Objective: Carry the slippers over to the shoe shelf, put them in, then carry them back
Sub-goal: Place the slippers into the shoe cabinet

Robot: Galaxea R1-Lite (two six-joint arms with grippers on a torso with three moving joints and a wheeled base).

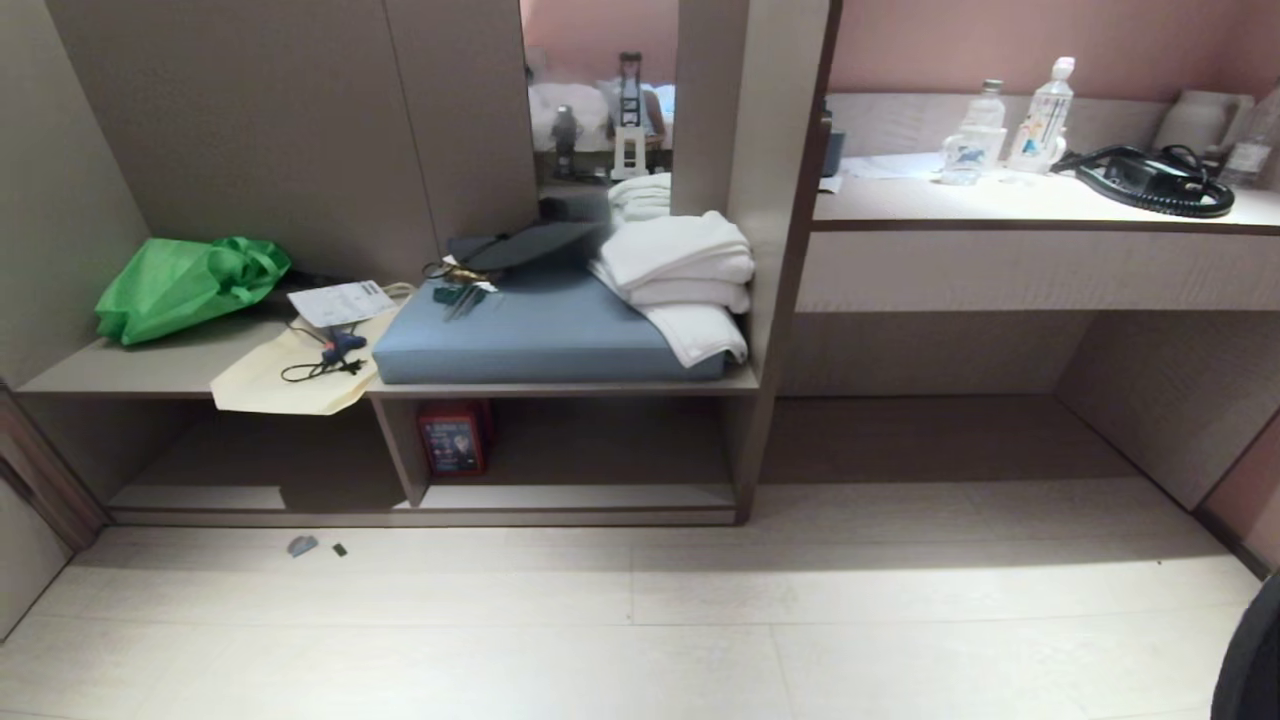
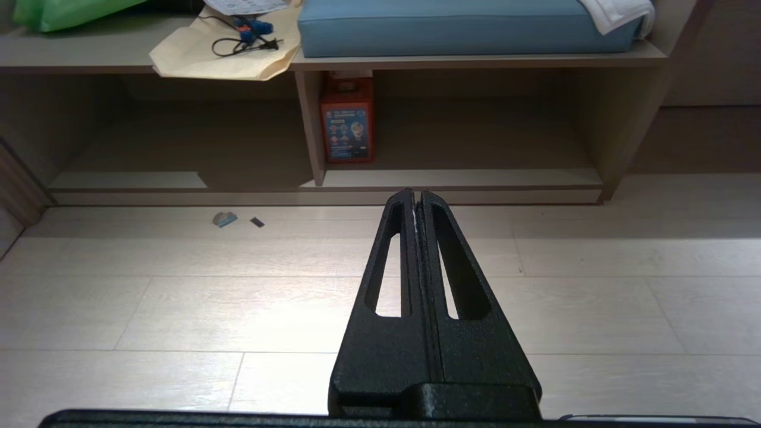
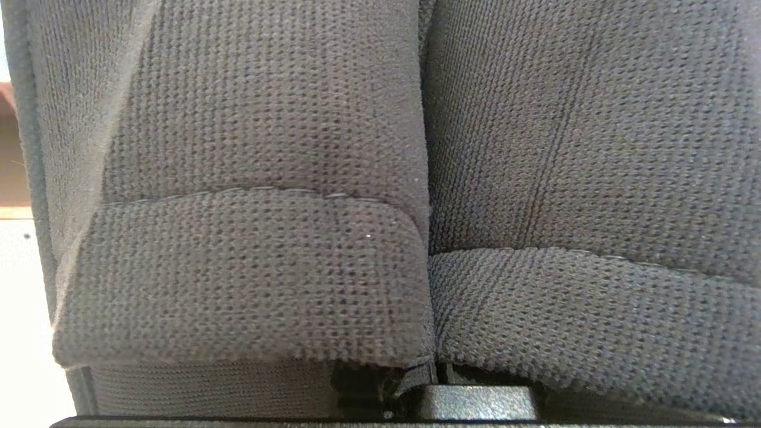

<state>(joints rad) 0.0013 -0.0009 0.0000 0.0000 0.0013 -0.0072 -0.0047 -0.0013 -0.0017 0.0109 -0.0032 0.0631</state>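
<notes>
- Head view: the shoe shelf (image 1: pixel 420 470) sits low against the wall at about 9 o'clock in the picture, with 2 wide compartments split by an upright panel (image 1: pixel 400 450).
- A red box (image 1: pixel 453 437) stands in the right compartment, just beside the panel; the left compartment holds nothing I can make out.
- On the ledge above lie a green bag (image 1: pixel 185 285), a cream tote bag (image 1: pixel 290 375) with a black cable (image 1: pixel 320 365) on it, a blue cushion (image 1: pixel 540 335) and folded white towels (image 1: pixel 685 275).
- At 2 o'clock a worktop (image 1: pixel 1040 205) carries 2 water bottles (image 1: pixel 1010 125) and a black telephone (image 1: pixel 1150 180).
- 2 small scraps (image 1: pixel 315 546) lie on the floor (image 1: pixel 640 620) in front of the shelf. Neither arm shows here.
- Left wrist view: the left gripper (image 2: pixel 417 199) hangs above the floor, aimed toward the shelf at 12 o'clock, its fingers (image 2: pixel 392 261) pressed together and holding nothing.
- Right wrist view: the slippers (image 3: pixel 250 178) fill the frame, 2 dark knit straps side by side, right up against the camera.
- The right gripper's fingers are hidden behind the fabric; they are closed down, and the slippers sit in their grip, off the shelf.
</notes>
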